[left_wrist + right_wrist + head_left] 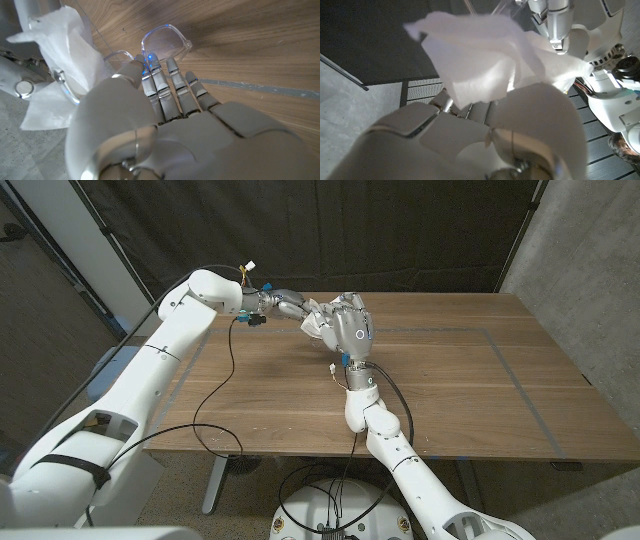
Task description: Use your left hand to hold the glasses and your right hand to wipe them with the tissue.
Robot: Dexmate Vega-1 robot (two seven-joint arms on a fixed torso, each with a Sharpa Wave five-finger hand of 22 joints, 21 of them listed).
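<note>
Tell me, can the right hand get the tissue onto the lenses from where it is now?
Probably yes. The left hand holds the glasses up, lenses exposed, and the right hand already has the tissue right against the frame, nothing between them.

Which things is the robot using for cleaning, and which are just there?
Using:
glasses, held by the left hand
tissue, held by the right hand

Just there:
wooden table
black curtain behind the table
loose black cable hanging over the table
</note>
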